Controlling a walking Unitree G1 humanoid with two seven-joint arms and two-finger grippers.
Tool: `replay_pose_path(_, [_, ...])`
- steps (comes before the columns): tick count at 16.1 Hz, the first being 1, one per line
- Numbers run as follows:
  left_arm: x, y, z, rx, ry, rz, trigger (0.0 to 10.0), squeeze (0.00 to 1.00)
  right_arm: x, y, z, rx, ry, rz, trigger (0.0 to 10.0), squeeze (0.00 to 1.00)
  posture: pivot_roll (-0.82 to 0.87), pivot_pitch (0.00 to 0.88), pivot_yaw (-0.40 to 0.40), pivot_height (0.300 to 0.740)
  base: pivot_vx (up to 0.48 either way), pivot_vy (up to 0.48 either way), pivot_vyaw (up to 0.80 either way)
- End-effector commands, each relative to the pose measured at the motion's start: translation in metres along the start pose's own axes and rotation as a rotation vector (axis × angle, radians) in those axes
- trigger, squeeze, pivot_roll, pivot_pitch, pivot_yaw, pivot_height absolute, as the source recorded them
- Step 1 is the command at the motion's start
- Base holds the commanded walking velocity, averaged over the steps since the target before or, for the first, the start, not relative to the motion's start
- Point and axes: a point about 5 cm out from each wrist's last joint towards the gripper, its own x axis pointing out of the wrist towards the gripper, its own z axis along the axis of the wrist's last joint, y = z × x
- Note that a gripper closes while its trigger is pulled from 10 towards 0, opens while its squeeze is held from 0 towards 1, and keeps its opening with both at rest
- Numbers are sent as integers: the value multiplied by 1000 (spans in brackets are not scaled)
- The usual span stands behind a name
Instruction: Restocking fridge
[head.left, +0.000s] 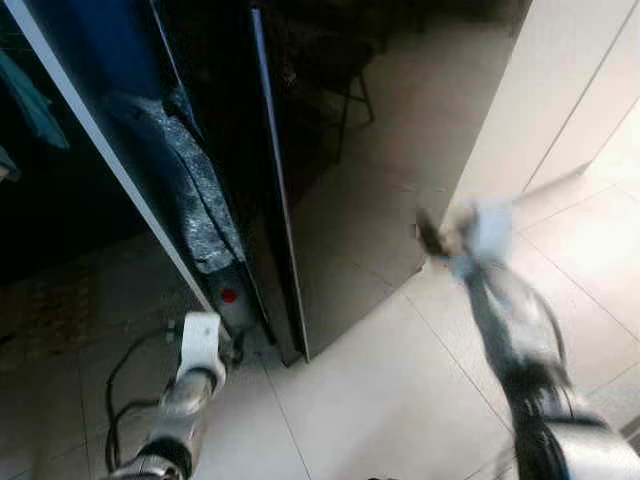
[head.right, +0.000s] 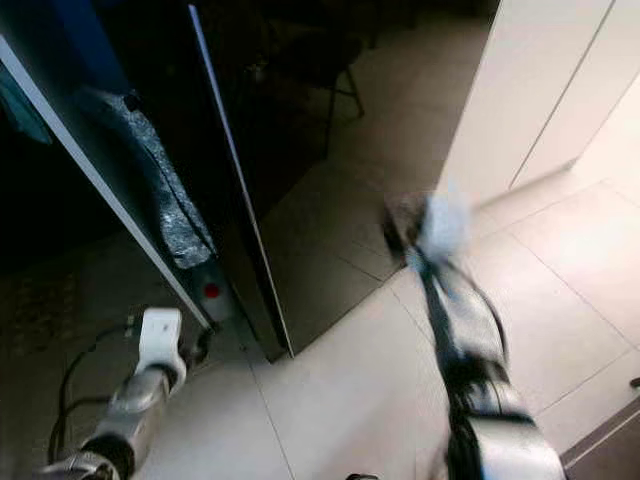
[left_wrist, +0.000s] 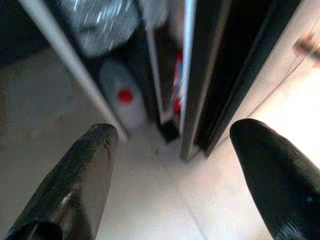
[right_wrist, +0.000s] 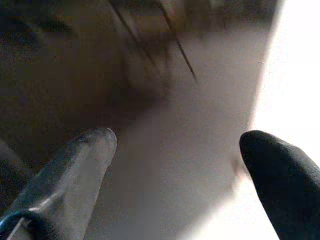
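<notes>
The fridge has a glossy black door (head.left: 390, 140) that mirrors the tiled floor; its silver edge (head.left: 275, 190) stands a little apart from the body. In the dark gap to the left sit a crinkled silver bag (head.left: 195, 200) and a white jug with a red cap (head.left: 229, 296). My left gripper (left_wrist: 172, 132) is held low before that gap, open and holding nothing; the jug (left_wrist: 122, 97) and something red (left_wrist: 178, 82) lie beyond its fingers. My right gripper (head.left: 432, 236) is in front of the black door's right edge, blurred, and open with nothing in it (right_wrist: 177, 137).
A pale edge strip (head.left: 110, 160) runs slantwise on the left with a dark space behind it. A black cable (head.left: 125, 375) loops by my left arm. White cabinet fronts (head.left: 560, 90) stand to the right. Pale tiled floor (head.left: 380, 390) lies between my arms.
</notes>
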Motion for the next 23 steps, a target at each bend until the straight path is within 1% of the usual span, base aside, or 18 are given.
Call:
replay_pose_path(1, [0, 1, 2, -22, -21, -1, 10000, 0, -5, 2, -22, 9, 75, -15, 10000, 0, -67, 146, 60, 740, 0, 0, 0])
replay_pose_path(2, [3, 0, 10, -27, -57, -7, 10000, 0, -17, -2, -52, 10, 172, -46, 10000, 0, -67, 146, 60, 740, 0, 0, 0])
replay_pose_path(3, [6, -3, 21, -30, -110, -24, 10000, 0, -37, -5, -94, 5, 327, -91, 10000, 0, -61, 143, 59, 740, 0, 0, 0])
replay_pose_path(4, [6, -3, 23, -28, -118, -29, 10000, 0, -44, -4, -107, 20, 371, -102, 10000, 0, -57, 144, 61, 740, 0, 0, 0])
replay_pose_path(5, [9, -9, 35, -23, -178, -63, 10000, 0, -60, -2, -132, 33, 458, -126, 10000, 0, -54, 142, 61, 740, 0, 0, 0])
replay_pose_path(6, [9, -10, 38, -26, -191, -71, 10000, 0, -63, -2, -136, 28, 475, -133, 10000, 0, -54, 142, 61, 740, 0, 0, 0])
replay_pose_path(17, [8, -10, 38, -30, -197, -78, 10000, 0, -64, -1, -137, 20, 473, -142, 10000, 0, -54, 142, 61, 740, 0, 0, 0])
replay_pose_path(18, [12, -17, 58, -10, -288, -95, 10000, 0, -85, 5, -164, 38, 555, -132, 10000, 0, -54, 109, 61, 740, 326, 0, 0])
replay_pose_path(19, [14, -26, 86, 18, -409, -112, 10000, 0, -113, 12, -192, 47, 669, -116, 10000, 0, -56, 121, 60, 740, 322, 0, 0])
replay_pose_path(20, [15, -28, 92, 24, -436, -114, 10000, 0, -118, 14, -196, 32, 693, -106, 10000, 0, -56, 124, 60, 740, 322, 0, 0])
replay_pose_path(21, [15, -27, 94, 25, -442, -110, 10000, 0, -120, 14, -198, 10, 696, -96, 10000, 0, -55, 126, 59, 740, 326, 0, 613])
replay_pose_path(23, [15, -27, 96, 25, -448, -108, 10000, 0, -124, 16, -202, 28, 708, -102, 10000, 0, -54, 128, 59, 740, 330, 0, 306])
